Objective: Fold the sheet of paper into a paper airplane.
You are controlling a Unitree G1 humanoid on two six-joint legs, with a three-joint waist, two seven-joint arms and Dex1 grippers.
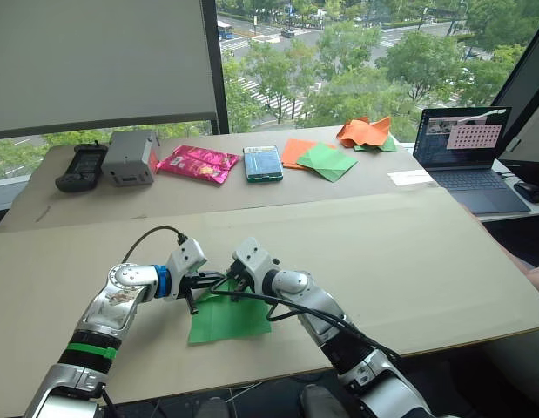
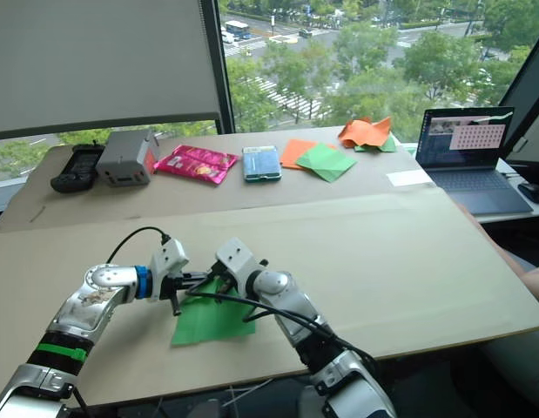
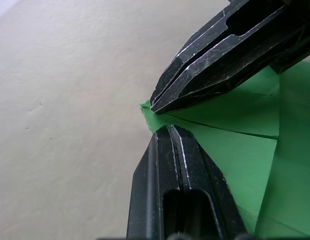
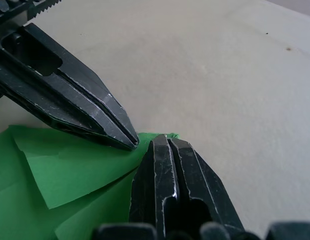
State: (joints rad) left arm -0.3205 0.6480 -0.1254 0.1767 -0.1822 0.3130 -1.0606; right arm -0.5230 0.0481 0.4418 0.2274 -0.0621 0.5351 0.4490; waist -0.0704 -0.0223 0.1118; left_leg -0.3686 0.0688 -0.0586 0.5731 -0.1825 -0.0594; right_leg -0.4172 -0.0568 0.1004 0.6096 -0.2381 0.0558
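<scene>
Near table edge, our side: the sheet of paper (image 1: 227, 318) lies flat on the brown table (image 1: 408, 261), partly folded, flaps meeting at its far tip.
Left gripper (image 1: 205, 282): fingers pressed together, tips down on the sheet's far tip, coming in from 9 o'clock.
Right gripper (image 1: 238, 282): fingers also together, tips on the same tip, from 3 o'clock. In the wrist views the two sets of tips almost touch.
Clamped or pressing: we can't tell if paper sits between either pair of fingers; looks more like both pinning the tip to the table.
Step, our read: setting the nose crease. No paper airplane yet; most folds to go.
Risk 1: both tips crowd one corner, so any sideways move could knock finger on finger.
Risk 2: thin paper, so dragging a closed tip across it could tear or crumple the corner, or skew the crease.
Risk 3: lifting one gripper may let a flap spring open.
Risk 4: right arm's black cable (image 1: 278, 305) crosses the sheet and could snag an edge.
Room: bare table from 12 through 3 o'clock of the sheet.
Edge: table edge close at 6 o'clock, so little slack for sliding the sheet toward us.
Clutter: spare green and orange sheets (image 1: 326, 158), laptop (image 1: 472, 157), snack packet (image 1: 197, 163) well apart at the far side.
</scene>
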